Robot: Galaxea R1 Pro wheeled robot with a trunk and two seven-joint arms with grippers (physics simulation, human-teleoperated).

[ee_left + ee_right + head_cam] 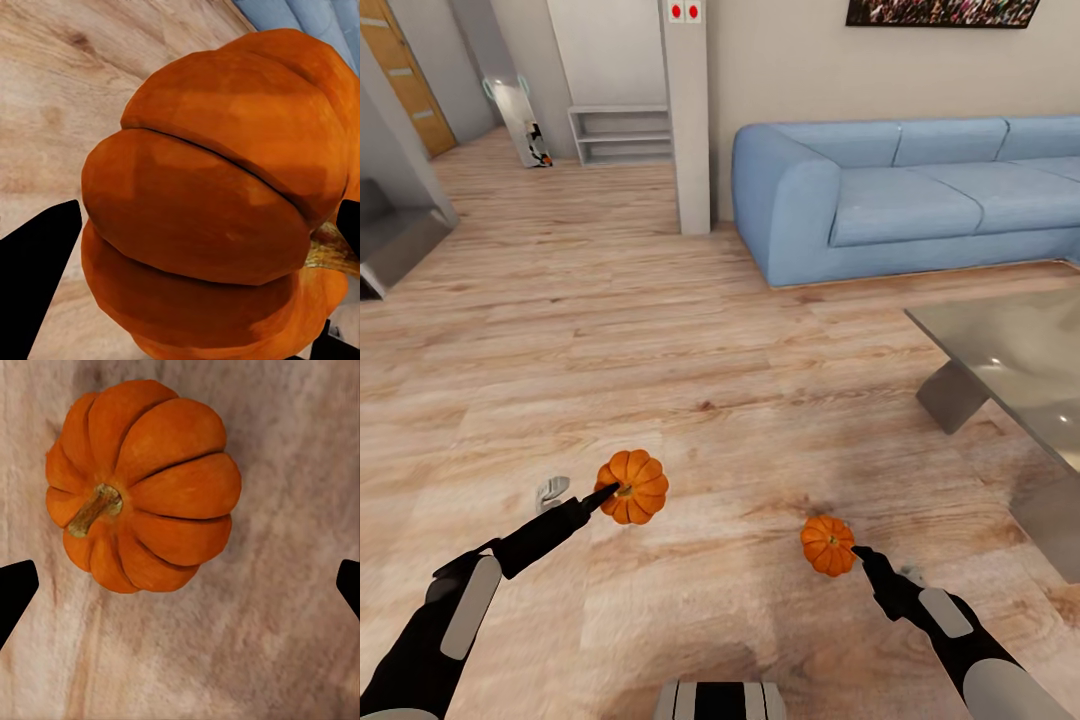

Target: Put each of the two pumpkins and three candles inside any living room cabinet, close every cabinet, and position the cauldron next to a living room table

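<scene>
Both arms are matte black with pale grey panels set into the forearms. The left arm carries one long, rounded grey panel along its upper side, and a grey band shows near the bottom edge of the head view. It narrows to a black cylindrical wrist and then to a slim, pointed black left gripper. The right arm has a shorter grey plate near the wrist and a larger grey shell further back. Its right gripper is also black and tapered. In both wrist views the fingers are flat black wedges with no markings. The trunk is grey with black stripes.
</scene>
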